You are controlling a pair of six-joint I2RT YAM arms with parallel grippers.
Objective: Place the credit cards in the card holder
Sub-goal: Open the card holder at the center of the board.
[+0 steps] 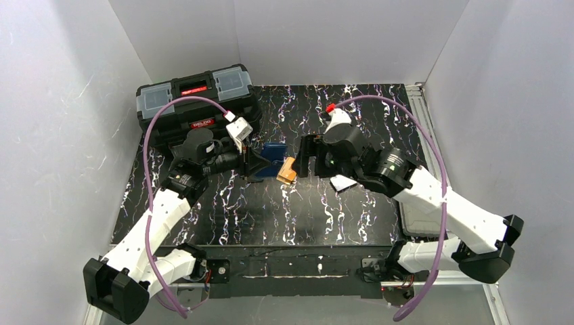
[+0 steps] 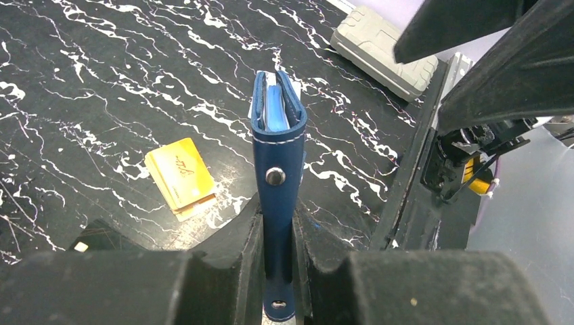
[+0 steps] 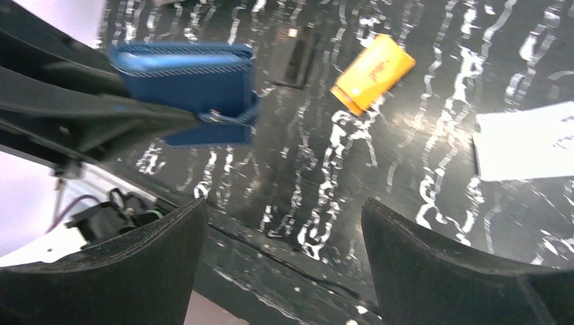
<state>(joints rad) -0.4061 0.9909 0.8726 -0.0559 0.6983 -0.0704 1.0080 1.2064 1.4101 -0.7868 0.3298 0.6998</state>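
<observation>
The navy blue card holder [image 2: 277, 128] stands on edge, snap tab toward the camera, with light blue lining showing at its top. My left gripper [image 2: 277, 220] is shut on it. It also shows in the top view [image 1: 274, 152] and in the right wrist view [image 3: 189, 74]. A small stack of orange-yellow credit cards [image 1: 288, 170] lies on the table just right of the holder; it also shows in the wrist views [image 2: 181, 173] [image 3: 372, 73]. A whitish card [image 3: 524, 139] lies flat further right. My right gripper [image 3: 284, 250] is open and empty, above the table and facing the holder.
A big black toolbox [image 1: 196, 101] stands at the back left, behind my left arm. A grey flat case [image 2: 382, 40] lies at the table's right edge. White walls close in the table on three sides.
</observation>
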